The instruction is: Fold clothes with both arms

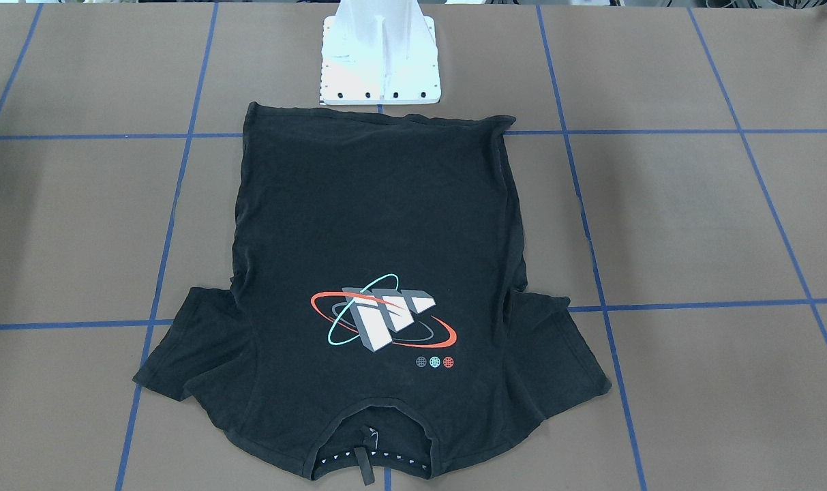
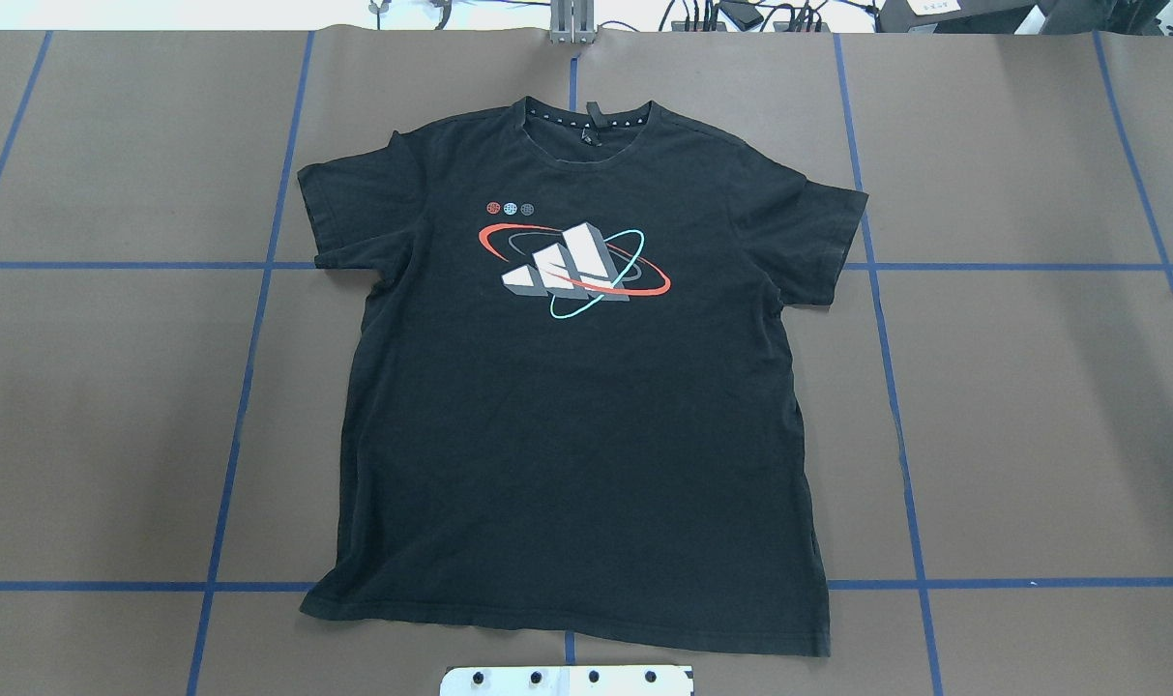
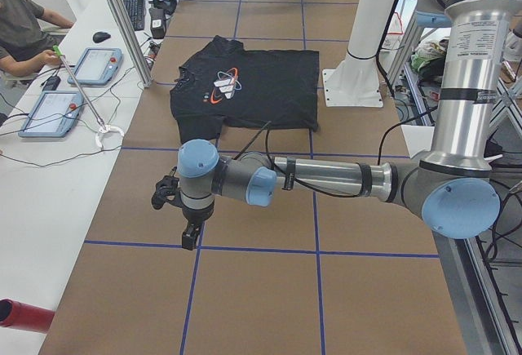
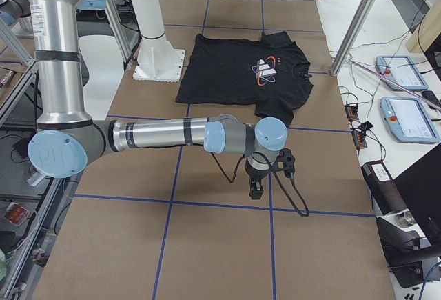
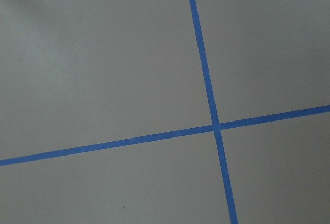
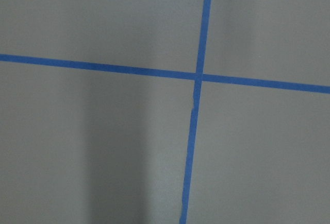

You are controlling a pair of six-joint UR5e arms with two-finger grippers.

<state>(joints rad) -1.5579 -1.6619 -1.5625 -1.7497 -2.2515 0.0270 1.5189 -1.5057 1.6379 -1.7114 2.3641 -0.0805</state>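
1. Plainly, the front-facing view shows the black T-shirt (image 1: 379,225) lying flat on the brown desk (image 1: 693,218), print (image 1: 382,317) facing up. Its hem is just beside the white pedestal base (image 1: 379,61) and its collar (image 1: 372,447) points away from it. Neither arm is in this view.
2. The overhead view has the same spread shirt with both sleeves out to the sides, lying across the blue tape lines (image 2: 248,387). Only a strip of the base shows at the bottom edge, and again no arm.
3. The left-end view alone shows the left arm (image 3: 326,177) reaching high over bare desk, well apart from the shirt. The left gripper (image 3: 189,239) points down, and I cannot tell how wide it stands. A person (image 3: 20,28) sits at a side bench.
4. The right-end view alone shows the right arm (image 4: 158,134), likewise stretched out well short of the shirt. The right gripper (image 4: 256,190) points down, its opening impossible to judge.
5. The left wrist view holds only desk surface and a tape crossing, with no fingers visible.
6. The right wrist view shows the same: bare desk and crossed tape.
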